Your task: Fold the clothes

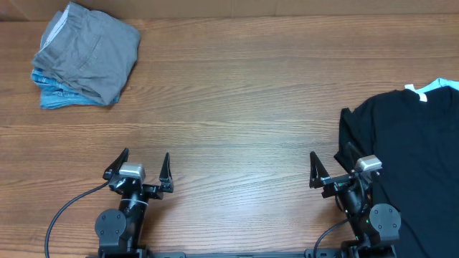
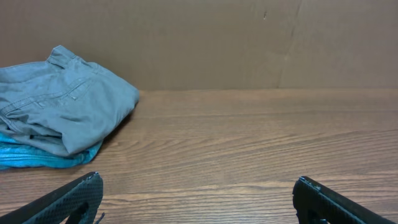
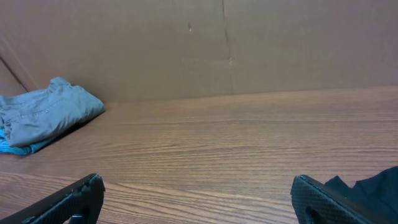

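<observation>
The grey-olive shorts [image 1: 90,50] lie folded in a compact bundle at the table's far left corner, on top of a light-blue denim garment [image 1: 57,97]. They also show in the left wrist view [image 2: 59,106] and small in the right wrist view [image 3: 46,115]. My left gripper [image 1: 138,166] is open and empty near the front edge, well short of the shorts. My right gripper [image 1: 331,166] is open and empty at the front right, its right finger beside the black T-shirt.
A black T-shirt [image 1: 412,158] with a pale neck label lies spread at the right edge, also in the right wrist view [image 3: 373,183]. A brown cardboard wall [image 2: 249,43] backs the wooden table [image 1: 244,107].
</observation>
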